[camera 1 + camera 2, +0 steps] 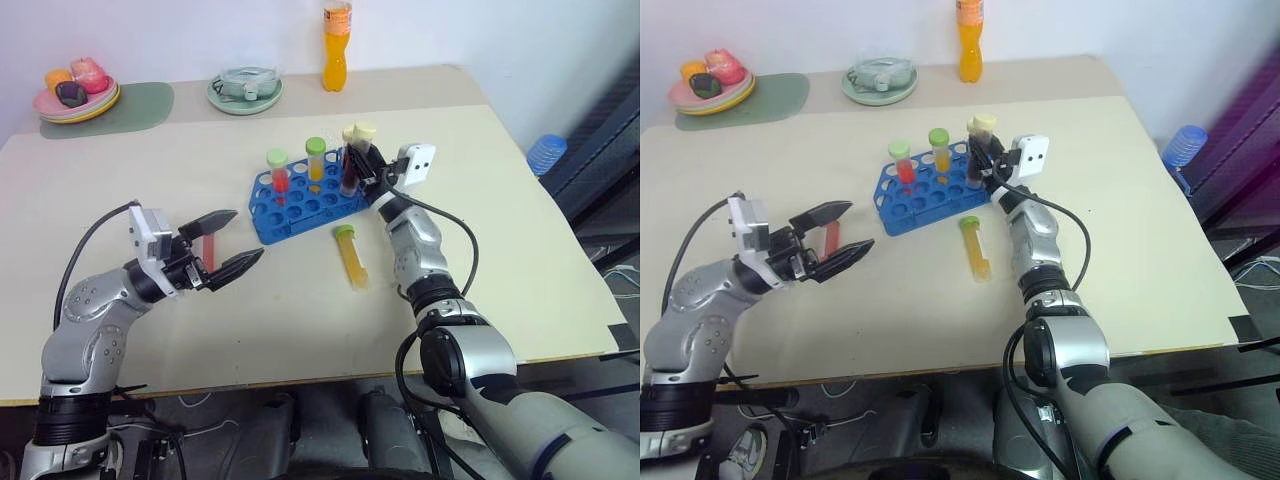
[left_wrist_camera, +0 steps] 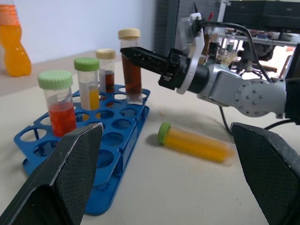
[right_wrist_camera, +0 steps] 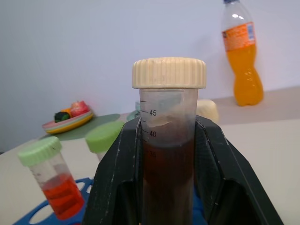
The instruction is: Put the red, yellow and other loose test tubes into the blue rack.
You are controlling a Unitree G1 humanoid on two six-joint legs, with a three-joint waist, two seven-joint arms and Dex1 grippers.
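Note:
The blue rack (image 1: pixel 300 208) stands mid-table. Upright in it are a red test tube with a green cap (image 1: pixel 278 172), a yellow one with a green cap (image 1: pixel 316 160) and a dark brown one with a cream cap (image 2: pixel 106 70). My right gripper (image 1: pixel 362 163) is shut on a second dark brown, cream-capped tube (image 2: pixel 131 75), held upright with its tip at the rack's right end; I cannot tell if it sits in a hole. Another yellow tube with a green cap (image 1: pixel 351 256) lies on the table in front of the rack. To the rack's left, my left gripper (image 1: pixel 248 234) hovers open and empty.
A tall orange drink bottle (image 1: pixel 337 45) stands at the back. A green plate with a bowl (image 1: pixel 245 92) and a plate of toy fruit (image 1: pixel 77 92) on a green mat (image 1: pixel 145 105) sit at the back left. A blue ribbed object (image 1: pixel 547 152) lies beyond the table's right edge.

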